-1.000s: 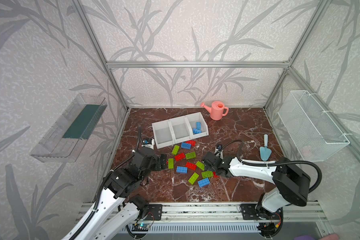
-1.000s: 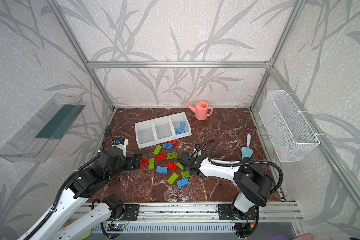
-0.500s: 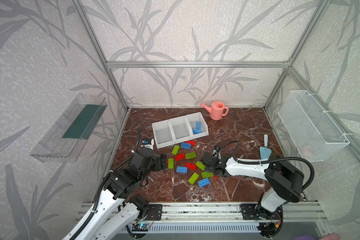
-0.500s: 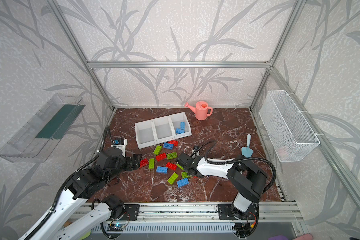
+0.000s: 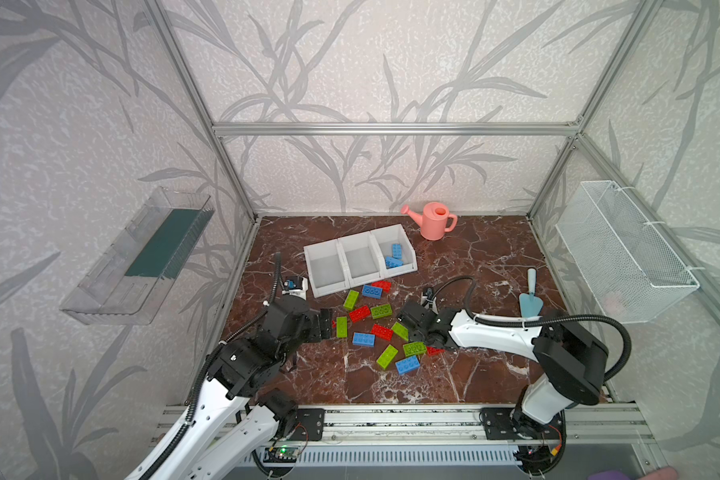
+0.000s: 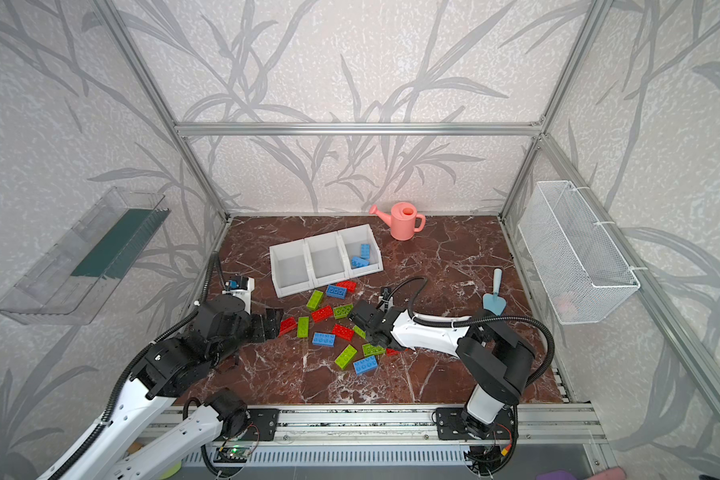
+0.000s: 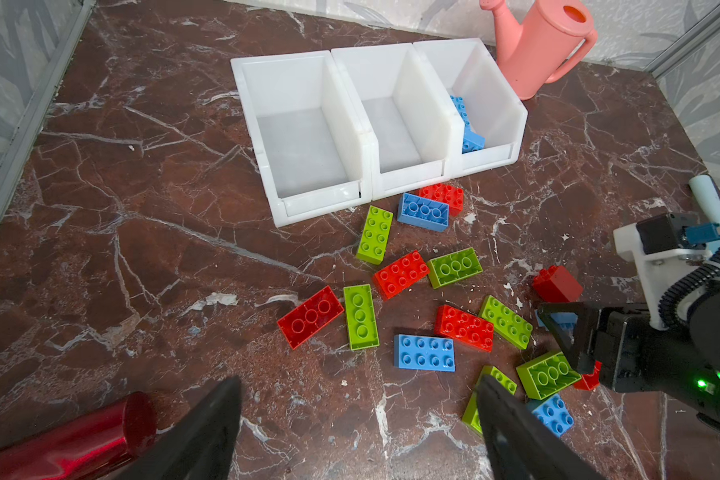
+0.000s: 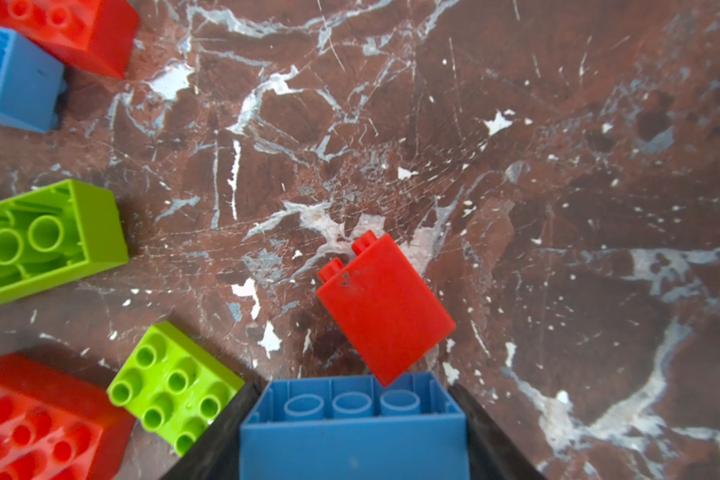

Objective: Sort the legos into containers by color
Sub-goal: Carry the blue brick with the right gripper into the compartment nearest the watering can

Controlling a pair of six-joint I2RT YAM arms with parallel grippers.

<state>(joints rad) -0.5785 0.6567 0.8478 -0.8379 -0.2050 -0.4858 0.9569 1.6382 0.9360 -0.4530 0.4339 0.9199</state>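
The right gripper [image 8: 352, 392] is clamped on a blue studded plastic brick [image 8: 352, 440] near the middle of the brown marble desk [image 5: 474, 257], just beside a small red brick [image 8: 383, 307]. The left gripper [image 7: 358, 436] hangs wide open near the left edge, holding nothing. Loose on the desk I count six red bricks [image 5: 359, 313], six lime bricks [image 5: 351, 299] and three other blue bricks [image 5: 363, 339]. Two blue ones [image 5: 395, 255] lie in the right-hand bin of three joined white plastic bins [image 7: 281, 57].
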